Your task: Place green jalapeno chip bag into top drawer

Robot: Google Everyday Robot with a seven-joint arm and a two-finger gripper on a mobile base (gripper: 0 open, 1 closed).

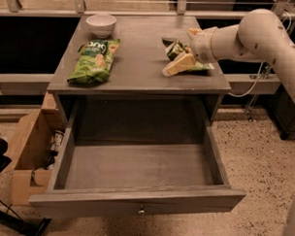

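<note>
The arm (pixel 267 32) comes into my camera view from the right edge, with a white rounded shell. The upper link rises from the right edge to a bend near the top of the view. From that bend the forearm runs left and slightly downward. At its end I note the wrist (pixel 208 44), a pale cylindrical collar facing left. The gripper (pixel 180 52) sits at the wrist's left end, low over the right middle-to-front part of the table top (pixel 140 61), and is aimed left and down. A pale strip shows at the lower right edge, and I cannot tell which part it is.
</note>
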